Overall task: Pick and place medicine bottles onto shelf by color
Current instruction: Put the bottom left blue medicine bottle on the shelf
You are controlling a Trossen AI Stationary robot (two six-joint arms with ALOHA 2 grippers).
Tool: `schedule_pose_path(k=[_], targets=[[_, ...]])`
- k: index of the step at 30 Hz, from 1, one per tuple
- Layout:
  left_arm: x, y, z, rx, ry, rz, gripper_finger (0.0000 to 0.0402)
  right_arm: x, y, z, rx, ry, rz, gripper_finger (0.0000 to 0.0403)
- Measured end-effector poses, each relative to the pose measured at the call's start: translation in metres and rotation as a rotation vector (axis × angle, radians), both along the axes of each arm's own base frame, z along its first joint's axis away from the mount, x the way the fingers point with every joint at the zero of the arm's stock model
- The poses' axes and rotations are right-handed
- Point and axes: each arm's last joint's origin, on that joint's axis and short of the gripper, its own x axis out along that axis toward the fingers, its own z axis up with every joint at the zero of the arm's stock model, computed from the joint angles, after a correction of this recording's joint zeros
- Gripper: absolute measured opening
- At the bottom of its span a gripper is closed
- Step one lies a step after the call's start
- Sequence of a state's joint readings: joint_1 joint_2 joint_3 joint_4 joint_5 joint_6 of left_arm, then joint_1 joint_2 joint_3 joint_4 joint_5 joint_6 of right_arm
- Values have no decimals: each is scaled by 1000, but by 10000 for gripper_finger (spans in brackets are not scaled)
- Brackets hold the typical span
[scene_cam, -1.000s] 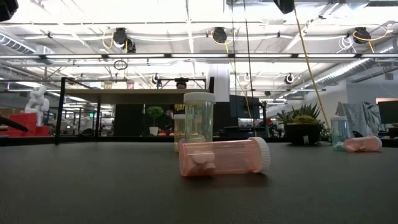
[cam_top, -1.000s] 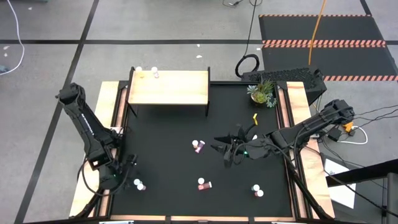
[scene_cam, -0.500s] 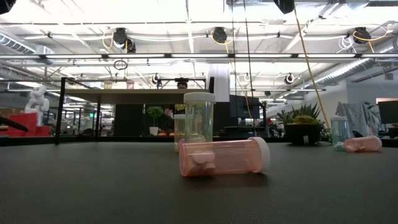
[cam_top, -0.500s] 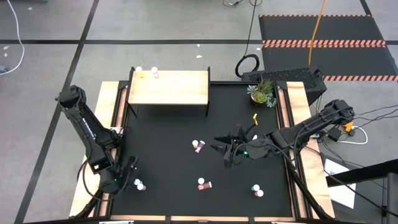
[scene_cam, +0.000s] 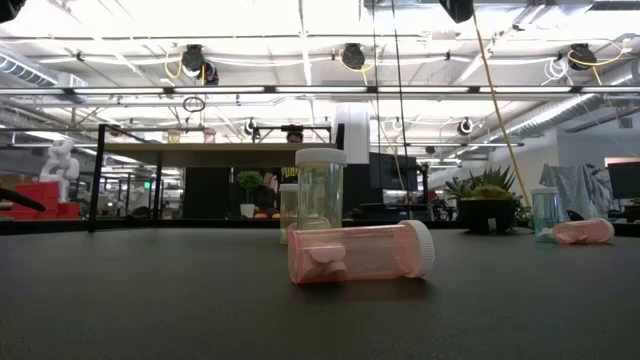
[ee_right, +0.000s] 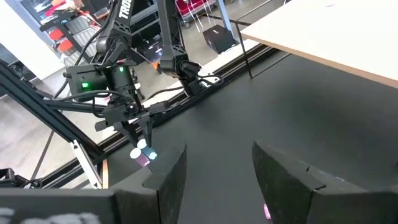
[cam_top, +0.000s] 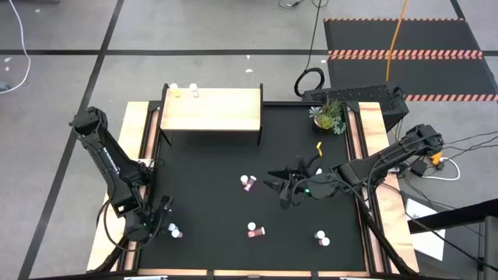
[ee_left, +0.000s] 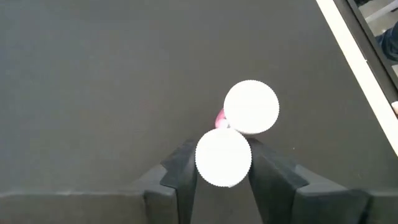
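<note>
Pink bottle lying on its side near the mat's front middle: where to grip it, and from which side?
Take the pink bottle by its body, mid-length, coming straight down with the fingers closing across its width. It lies flat on the mat with its white cap at one end, so the rounded sides are probably the easiest faces to pinch. The upright bottle stands behind it, almost touching.

High view: straight down on the whole tabletop (cam_top: 233, 179). Low view: level across it. Wrist views: left, close down on two white caps; right, across the mat to the other arm.
</note>
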State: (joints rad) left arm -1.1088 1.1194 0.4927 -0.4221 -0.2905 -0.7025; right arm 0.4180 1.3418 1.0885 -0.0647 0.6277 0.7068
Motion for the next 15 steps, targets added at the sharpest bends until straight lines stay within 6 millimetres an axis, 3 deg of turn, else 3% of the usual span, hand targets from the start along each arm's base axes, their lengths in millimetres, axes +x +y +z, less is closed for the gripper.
schedule_pose_path(k=[9,15], targets=[[-2,17,6,-27,80,170,127,1,-2,0,-10,1,-9,176],[2,39,40,-10,78,256,124,3,-9,0,-30,8,-24,176]])
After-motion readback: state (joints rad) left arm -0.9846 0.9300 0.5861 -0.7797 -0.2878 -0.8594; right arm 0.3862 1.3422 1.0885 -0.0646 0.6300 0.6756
